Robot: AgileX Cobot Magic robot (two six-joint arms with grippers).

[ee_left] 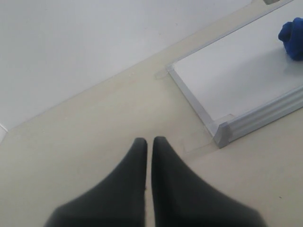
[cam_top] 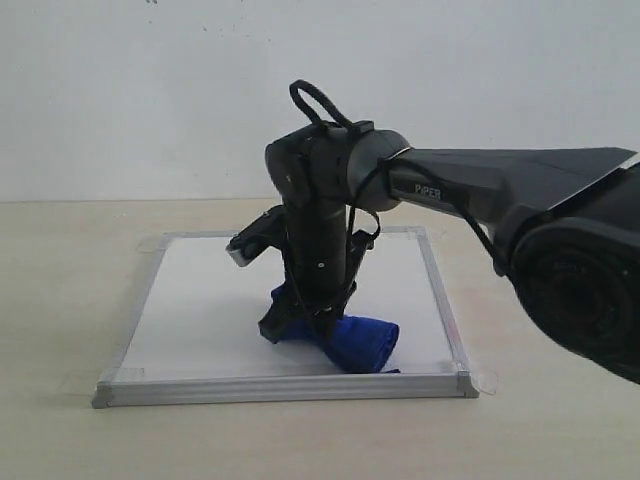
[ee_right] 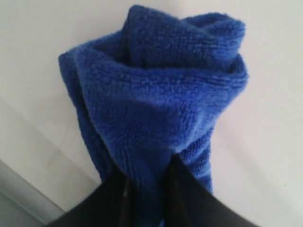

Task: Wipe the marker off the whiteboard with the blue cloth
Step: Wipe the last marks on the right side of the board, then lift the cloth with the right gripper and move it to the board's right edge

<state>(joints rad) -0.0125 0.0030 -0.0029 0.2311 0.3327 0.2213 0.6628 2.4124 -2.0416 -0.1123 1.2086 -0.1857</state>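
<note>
Blue cloth (ee_right: 156,94), a plush terry bundle, is pinched between the dark fingers of the right gripper (ee_right: 147,189), which are closed tight on its lower folds. The rest bunches up beyond the fingertips in thick rolled creases against the white surface of the whiteboard (ee_right: 274,118).

In the exterior view the right gripper (cam_top: 305,320) points down at the board, and the blue cloth (cam_top: 365,340) lies on the whiteboard (cam_top: 200,300) near its front edge, right of centre. The forearm behind the wrist carries white lettering reading "PiPER" (cam_top: 428,189).

Only the exterior view gives the whole silver-grey frame and the beige table (cam_top: 60,300) beneath it.

The left wrist view alone shows the left gripper (ee_left: 149,142): its black fingers are closed together with only a thin slit between them, holding nothing, above bare table well apart from the board. That view also catches a frame corner with a clear tape tab (ee_left: 196,142) and a bit of blue cloth (ee_left: 293,35).
</note>
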